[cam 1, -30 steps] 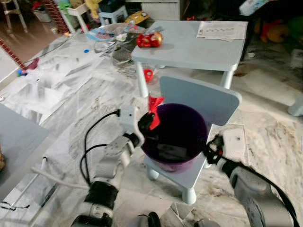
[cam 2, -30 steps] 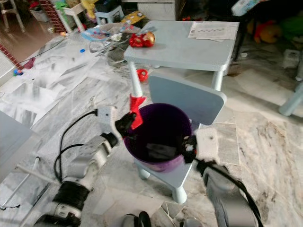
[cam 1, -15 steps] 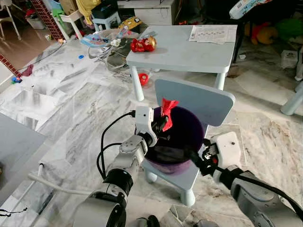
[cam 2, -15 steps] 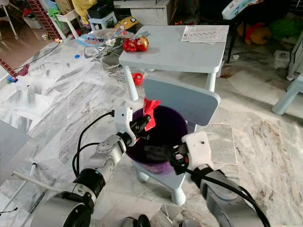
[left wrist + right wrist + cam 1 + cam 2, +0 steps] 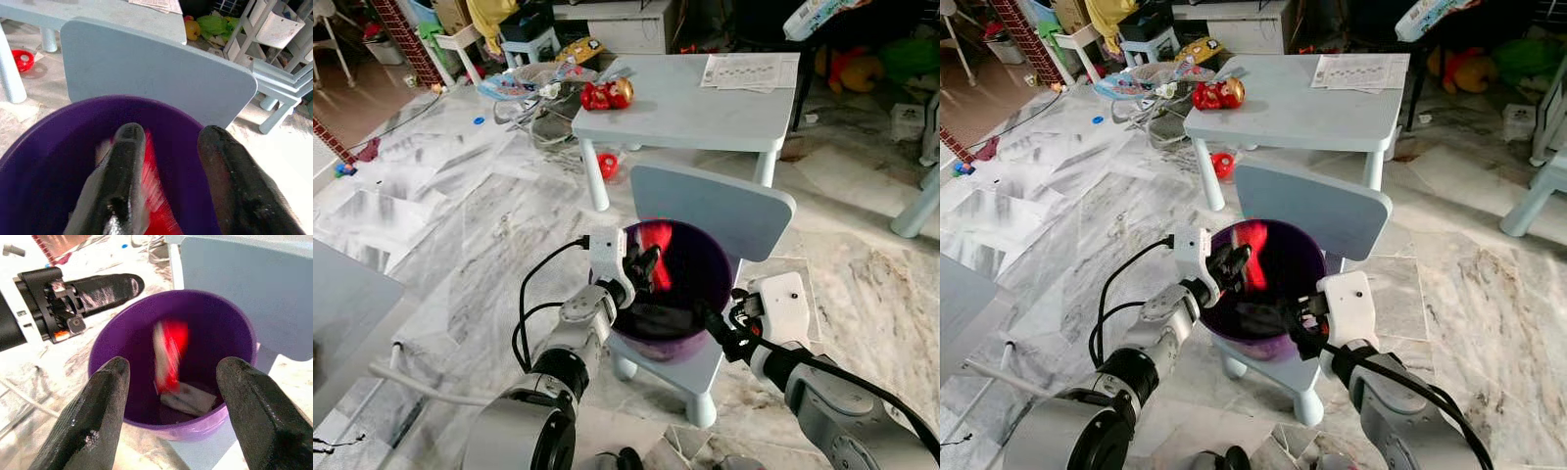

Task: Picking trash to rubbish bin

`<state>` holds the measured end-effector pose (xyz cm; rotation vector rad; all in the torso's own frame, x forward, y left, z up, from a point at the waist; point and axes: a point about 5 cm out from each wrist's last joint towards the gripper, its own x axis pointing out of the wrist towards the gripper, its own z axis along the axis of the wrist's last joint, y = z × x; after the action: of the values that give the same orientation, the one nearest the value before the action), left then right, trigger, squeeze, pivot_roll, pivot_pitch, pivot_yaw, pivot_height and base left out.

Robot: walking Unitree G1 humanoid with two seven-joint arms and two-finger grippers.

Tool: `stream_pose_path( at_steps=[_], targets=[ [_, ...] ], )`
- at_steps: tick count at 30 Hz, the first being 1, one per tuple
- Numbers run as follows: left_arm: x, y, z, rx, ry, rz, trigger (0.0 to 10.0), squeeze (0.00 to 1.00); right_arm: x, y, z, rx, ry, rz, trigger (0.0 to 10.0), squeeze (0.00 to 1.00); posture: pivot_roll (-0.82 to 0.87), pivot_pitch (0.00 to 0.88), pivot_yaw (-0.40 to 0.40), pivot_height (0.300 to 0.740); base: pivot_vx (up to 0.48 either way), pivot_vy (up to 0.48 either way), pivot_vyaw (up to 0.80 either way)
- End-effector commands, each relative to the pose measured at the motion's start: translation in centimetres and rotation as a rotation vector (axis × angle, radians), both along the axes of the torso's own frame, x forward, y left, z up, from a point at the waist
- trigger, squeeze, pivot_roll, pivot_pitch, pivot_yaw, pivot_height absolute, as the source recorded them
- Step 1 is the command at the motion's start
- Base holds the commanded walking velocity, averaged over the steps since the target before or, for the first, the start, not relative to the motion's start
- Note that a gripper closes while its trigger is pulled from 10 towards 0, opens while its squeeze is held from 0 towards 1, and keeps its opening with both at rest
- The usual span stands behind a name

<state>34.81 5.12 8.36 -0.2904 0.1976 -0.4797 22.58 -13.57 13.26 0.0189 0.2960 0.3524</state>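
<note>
A blurred red wrapper hangs free inside the purple bin, above pale scraps on its floor. The left gripper sits over the bin's left rim, fingers parted, holding nothing. The right gripper spreads wide at the near-right rim. The bin fills the blue chair; marble floor lies open to the left

L arm: silver, bent at elbow, reaching fwd and up; left gripper with long black fingers spread apart, nothing between them. R arm: silver, extended fwd from lower right; right gripper fingers wide apart, nothing held.
</note>
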Motion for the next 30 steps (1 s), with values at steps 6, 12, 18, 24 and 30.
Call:
stream_pose_path(
  at_steps=[6, 12, 18, 24, 30],
  targets=[
    [0.2, 0.7, -0.1, 0.003, 0.002, 0.037, 10.0, 1.0, 0.3, 0.1, 0.5, -0.002, -0.021, -0.002, 10.0, 0.0, -0.26, 0.132, 0.177, 0.74, 0.0, 0.0, 0.0],
    [0.8, 1.6, 0.7, 0.008, -0.039, 0.087, 10.0, 1.0, 1.1, 0.3, 0.4, -0.007, -0.025, -0.002, 10.0, 0.0, -0.23, 0.128, 0.164, 0.74, 0.0, 0.0, 0.0],
    [1.6, 4.9, 1.9, 0.092, -0.135, 0.189, 10.0, 1.0, 2.8, 0.8, 0.9, -0.027, -0.077, 0.012, 10.0, 0.0, -0.17, 0.122, 0.156, 0.74, 0.0, 0.0, 0.0],
    [1.6, 9.8, 2.9, 0.155, -0.232, 0.312, 10.0, 1.0, 4.9, 1.4, 2.3, 0.004, -0.144, 0.018, 10.0, 0.0, -0.14, 0.121, 0.144, 0.74, 0.0, 0.0, 0.0],
    [-0.2, 13.1, 4.1, 0.218, -0.354, 0.486, 10.0, 1.0, 6.8, 2.7, 4.3, 0.055, -0.238, 0.034, 10.0, 0.0, -0.09, 0.107, 0.135, 0.74, 0.0, 0.0, 0.0]
  ],
)
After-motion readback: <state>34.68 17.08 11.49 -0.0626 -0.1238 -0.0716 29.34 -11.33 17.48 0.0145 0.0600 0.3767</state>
